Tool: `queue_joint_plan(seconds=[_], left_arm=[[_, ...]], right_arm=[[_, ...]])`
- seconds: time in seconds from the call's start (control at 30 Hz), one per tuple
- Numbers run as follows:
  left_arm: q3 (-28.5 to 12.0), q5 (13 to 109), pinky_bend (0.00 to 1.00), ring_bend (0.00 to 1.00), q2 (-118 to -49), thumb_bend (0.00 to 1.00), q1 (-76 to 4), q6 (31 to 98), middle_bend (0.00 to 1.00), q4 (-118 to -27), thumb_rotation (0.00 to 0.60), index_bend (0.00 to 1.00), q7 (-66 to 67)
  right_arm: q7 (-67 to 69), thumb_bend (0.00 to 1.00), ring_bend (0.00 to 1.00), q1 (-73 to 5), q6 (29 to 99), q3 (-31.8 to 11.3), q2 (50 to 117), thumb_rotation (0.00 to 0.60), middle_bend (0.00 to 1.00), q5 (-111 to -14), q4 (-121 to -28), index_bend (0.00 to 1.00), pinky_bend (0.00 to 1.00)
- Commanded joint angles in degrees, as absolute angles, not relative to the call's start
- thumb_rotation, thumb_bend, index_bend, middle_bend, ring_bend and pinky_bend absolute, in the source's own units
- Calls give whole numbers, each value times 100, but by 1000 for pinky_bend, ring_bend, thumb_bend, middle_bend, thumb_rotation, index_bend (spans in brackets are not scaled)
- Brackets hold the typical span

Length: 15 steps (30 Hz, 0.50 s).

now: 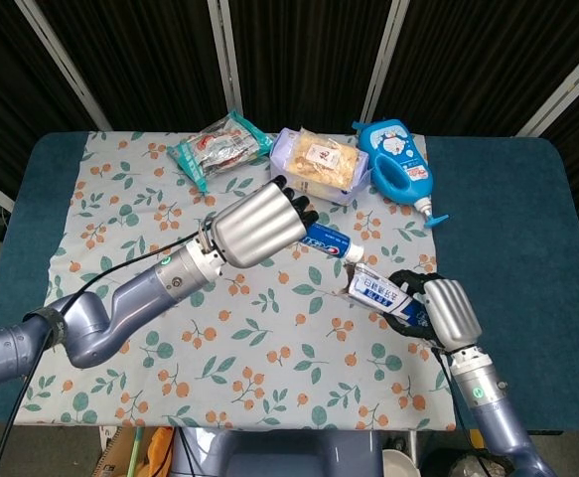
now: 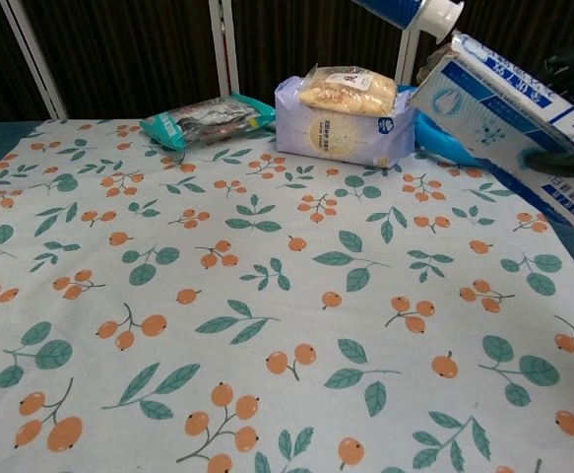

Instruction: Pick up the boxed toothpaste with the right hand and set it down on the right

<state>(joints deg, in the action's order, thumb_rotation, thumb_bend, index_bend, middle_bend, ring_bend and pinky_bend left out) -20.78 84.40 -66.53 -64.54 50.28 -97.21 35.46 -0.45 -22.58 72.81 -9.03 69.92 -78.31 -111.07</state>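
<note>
I am holding the boxed toothpaste (image 1: 376, 291), a blue-and-white carton, in my right hand (image 1: 438, 314), whose dark fingers are wrapping its right end. The box is sitting tilted above the near right part of the floral cloth (image 1: 120, 199), its open flap end pointing left; in the chest view it is hanging clear of the cloth at the upper right (image 2: 508, 99).

Just beside that flap end, my left hand (image 1: 257, 227) is gripping a blue toothpaste tube (image 1: 329, 241), with the white cap pointing right and nearly meeting the box mouth.

Farther away, 1 lilac snack pack (image 1: 319, 164) is lying in the middle, 1 green foil packet (image 1: 219, 147) to its left, and 1 blue handled bottle (image 1: 398, 164) to its right.

I am judging the main risk to be the 2 hands crowding each other: if I swing the box left carelessly, its flap could catch the tube cap. The grip is also sitting near 1 end, so the long box could pivot and slip as I lower it.

Print is showing on the box and tube, but it is too small for me to read.
</note>
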Motion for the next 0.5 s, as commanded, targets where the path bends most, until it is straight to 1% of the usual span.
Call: queue_joint_plan(seconds=[0.03, 0.27, 0.5], left_arm=[[-1987, 8547, 670, 699, -6412, 481, -6333, 5080, 715, -9886, 600, 631, 3485], [-1894, 8690, 672, 702, -6148, 481, -6229, 5160, 721, -10039, 600, 635, 3304], [-1792, 8788, 673, 702, -6286, 481, -6308, 5112, 721, -10037, 600, 635, 3251]], right_arm=[[-59, 290, 533, -2254, 7275, -897, 7005, 600, 554, -7820, -11098, 476, 446], [-109, 290, 532, -2253, 7264, -899, 7039, 600, 554, -7792, -11073, 477, 446], [-94, 290, 532, -2238, 7289, -922, 7031, 600, 554, -7791, -11092, 476, 446]])
